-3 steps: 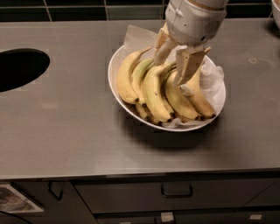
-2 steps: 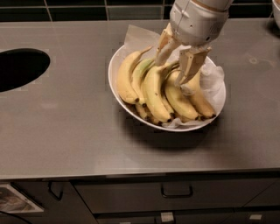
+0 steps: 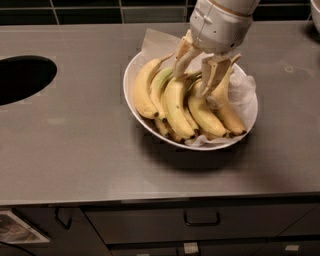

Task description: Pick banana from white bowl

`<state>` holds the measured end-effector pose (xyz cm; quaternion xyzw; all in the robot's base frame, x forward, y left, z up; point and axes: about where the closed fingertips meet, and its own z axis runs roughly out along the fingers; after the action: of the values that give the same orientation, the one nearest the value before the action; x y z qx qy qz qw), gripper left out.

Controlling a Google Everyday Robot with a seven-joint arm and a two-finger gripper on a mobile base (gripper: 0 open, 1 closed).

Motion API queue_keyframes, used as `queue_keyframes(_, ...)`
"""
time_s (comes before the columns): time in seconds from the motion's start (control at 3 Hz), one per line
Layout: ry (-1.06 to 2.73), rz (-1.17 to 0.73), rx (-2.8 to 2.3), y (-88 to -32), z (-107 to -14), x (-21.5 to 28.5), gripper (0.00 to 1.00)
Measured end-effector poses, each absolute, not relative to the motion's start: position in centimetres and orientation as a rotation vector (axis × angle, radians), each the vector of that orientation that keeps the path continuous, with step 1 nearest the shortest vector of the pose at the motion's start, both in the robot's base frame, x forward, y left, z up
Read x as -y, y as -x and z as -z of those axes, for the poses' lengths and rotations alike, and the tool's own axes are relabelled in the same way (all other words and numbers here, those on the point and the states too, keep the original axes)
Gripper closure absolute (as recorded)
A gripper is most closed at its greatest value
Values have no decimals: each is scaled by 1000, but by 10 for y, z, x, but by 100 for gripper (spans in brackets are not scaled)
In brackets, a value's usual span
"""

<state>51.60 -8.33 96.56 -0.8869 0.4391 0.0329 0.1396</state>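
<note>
The white bowl (image 3: 131,95) sits on the steel counter, lined with crumpled white paper and holding several bananas. The banana (image 3: 176,107), long, curved and fully yellow, lies in the middle with its dark tip toward the front. A green-tinged banana (image 3: 160,82) lies just left of it. My gripper (image 3: 194,75) hangs over the back of the bowl, open. Its fingers (image 3: 181,56) stand on either side of the stem ends of the middle bananas. The right finger lies against a banana on the right (image 3: 227,107), whose stem points up beside it.
A dark round opening (image 3: 22,77) is cut into the counter at the left. Dark tiles run along the back wall. Drawers with handles (image 3: 201,218) sit under the counter's front edge. A white object (image 3: 316,12) shows at the top right corner.
The arm's body has shifted a little. The fingers stay about as far apart as before, and the bananas have not moved.
</note>
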Motion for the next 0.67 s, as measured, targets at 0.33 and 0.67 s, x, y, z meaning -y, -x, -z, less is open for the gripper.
queue_keyframes(0.33, 2586, -90, -1227, -523, -965, 72, 50)
queue_keyframes(0.67, 2611, -71, -1186, -529, -968, 59, 50)
